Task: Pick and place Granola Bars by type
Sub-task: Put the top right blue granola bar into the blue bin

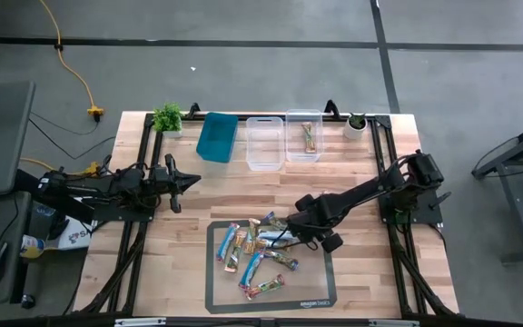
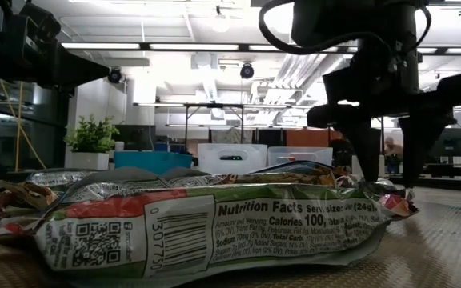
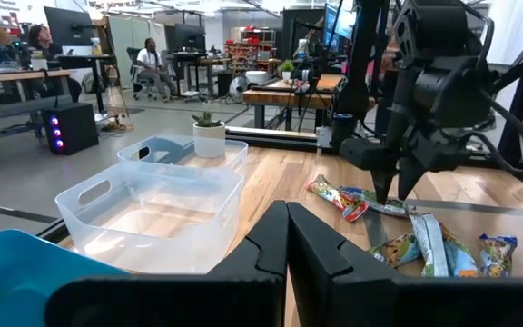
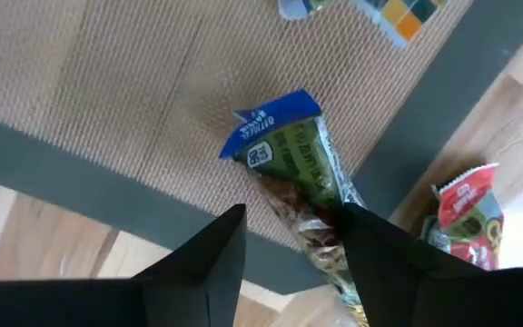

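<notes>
Foil-wrapped Granola Bars [image 1: 254, 252] lie scattered flat.

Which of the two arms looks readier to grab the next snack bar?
The right. Its hand hangs open over the mat, fingers straddling a blue-tipped granola bar. The left hand, shut, sits off to the side, away from the bars.

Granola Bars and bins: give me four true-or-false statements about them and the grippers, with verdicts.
1. The teal bin holds a bar. False: the only binned bar lies in the clear bin farthest from it.
2. The right gripper is over the mat, open astride a blue-ended bar. True.
3. The left gripper is open. False: its fingers are together.
4. A potted plant stands beside the teal bin. True.
</notes>
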